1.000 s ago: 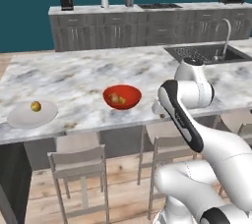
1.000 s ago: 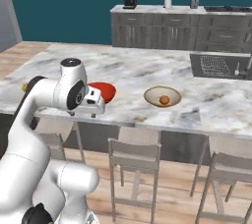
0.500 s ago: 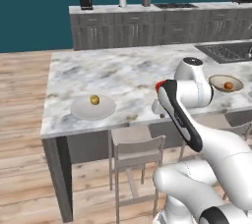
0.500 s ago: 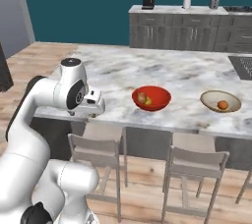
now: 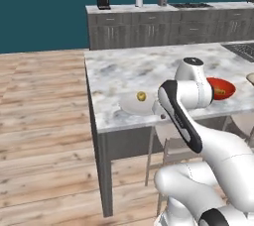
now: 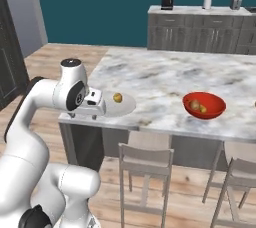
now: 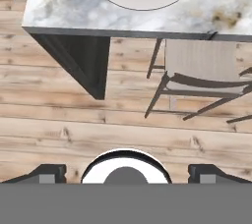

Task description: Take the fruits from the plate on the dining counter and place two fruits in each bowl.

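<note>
One fruit on plate: small yellow-green apple (image 6: 117, 98) on round pale grey-white plate (image 6: 126, 105)
Glossy red bowl (image 6: 204, 105): holds two fruits
Gripper (image 7: 125, 173): spread wide, empty, above wooden floor (image 7: 74, 120) beside marble dining counter (image 7: 216, 12)

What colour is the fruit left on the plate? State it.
Yellow-green fruit on the plate, clearest in the right base view.
</note>
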Controlling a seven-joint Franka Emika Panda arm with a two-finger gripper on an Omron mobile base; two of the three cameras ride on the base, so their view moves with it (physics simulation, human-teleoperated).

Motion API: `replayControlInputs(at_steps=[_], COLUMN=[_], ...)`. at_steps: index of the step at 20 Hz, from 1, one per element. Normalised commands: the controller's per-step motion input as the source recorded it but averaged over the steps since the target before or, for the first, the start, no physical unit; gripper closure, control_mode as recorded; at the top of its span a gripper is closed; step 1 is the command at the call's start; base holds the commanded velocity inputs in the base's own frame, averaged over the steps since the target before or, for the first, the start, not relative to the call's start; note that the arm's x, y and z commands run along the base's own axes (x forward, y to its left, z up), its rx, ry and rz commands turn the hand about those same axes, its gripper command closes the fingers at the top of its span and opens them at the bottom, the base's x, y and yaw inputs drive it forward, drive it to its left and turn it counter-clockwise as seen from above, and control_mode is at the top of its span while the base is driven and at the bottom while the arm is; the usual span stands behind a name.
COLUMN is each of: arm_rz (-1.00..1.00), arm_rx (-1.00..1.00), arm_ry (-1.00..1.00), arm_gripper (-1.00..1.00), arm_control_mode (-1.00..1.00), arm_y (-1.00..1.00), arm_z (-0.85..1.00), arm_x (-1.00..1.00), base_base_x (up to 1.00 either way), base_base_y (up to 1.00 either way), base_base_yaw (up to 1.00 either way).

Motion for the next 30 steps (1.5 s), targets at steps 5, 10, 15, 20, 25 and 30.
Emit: replayControlInputs(at_steps=[5,10,15,20,25,30], arm_rz=[0.00,0.00,0.00,0.00,0.00,-0.02], arm_rx=[0.00,0.00,0.00,0.00,0.02,0.01], arm_ry=[0.00,0.00,0.00,0.00,0.01,0.04], arm_gripper=[-1.00,-1.00,-1.00,-1.00,-1.00,-1.00], arm_control_mode=[1.00,1.00,1.00,-1.00,-1.00,-1.00], arm_y=[0.00,0.00,0.00,0.00,-0.02,-0.21], arm_z=[0.00,0.00,0.00,0.00,-0.04,-0.31], arm_x=[0.00,0.00,0.00,0.35,1.00,0.99], base_base_x=[0.55,0.59,0.56,0.24,0.00,0.00], base_base_y=[0.21,0.00,0.00,0.00,0.00,0.00], base_base_yaw=[0.00,0.00,0.00,0.00,0.00,0.00])
